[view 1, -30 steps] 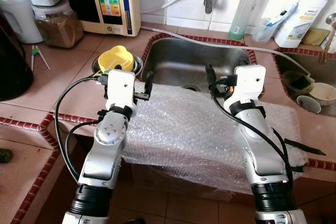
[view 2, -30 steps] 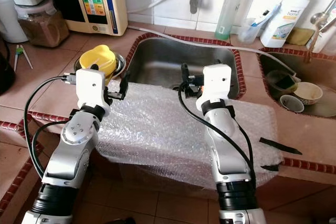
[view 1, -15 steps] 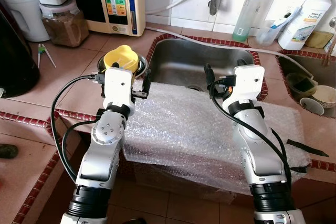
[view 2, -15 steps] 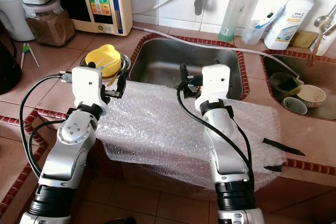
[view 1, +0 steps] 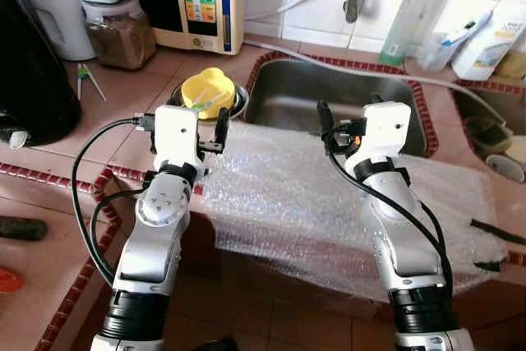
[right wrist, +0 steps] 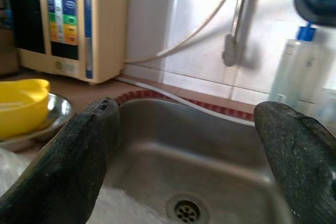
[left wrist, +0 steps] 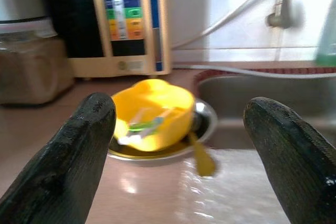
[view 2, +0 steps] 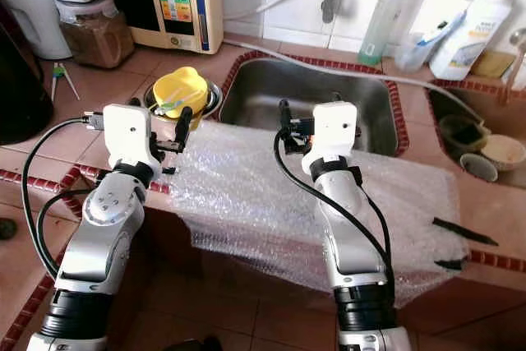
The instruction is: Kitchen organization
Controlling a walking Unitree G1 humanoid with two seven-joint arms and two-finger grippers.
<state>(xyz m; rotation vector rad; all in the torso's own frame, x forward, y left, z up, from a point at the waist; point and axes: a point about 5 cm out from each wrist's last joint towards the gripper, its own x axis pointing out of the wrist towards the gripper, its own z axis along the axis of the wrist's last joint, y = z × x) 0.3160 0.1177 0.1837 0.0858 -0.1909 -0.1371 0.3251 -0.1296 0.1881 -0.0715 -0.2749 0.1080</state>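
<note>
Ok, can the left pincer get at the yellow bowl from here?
Probably yes: the left pincer is open, aimed at the yellow bowl just ahead on its metal plate, nothing between.

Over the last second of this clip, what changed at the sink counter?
Mainly the camera: the whole scene has slid right, so the robot turned or stepped left. Nothing was taken hold of or let go. The left end effector and right end effector stay open, hovering over the bubble wrap's far edge. The yellow bowl stays in its metal dish beside the sink.
</note>
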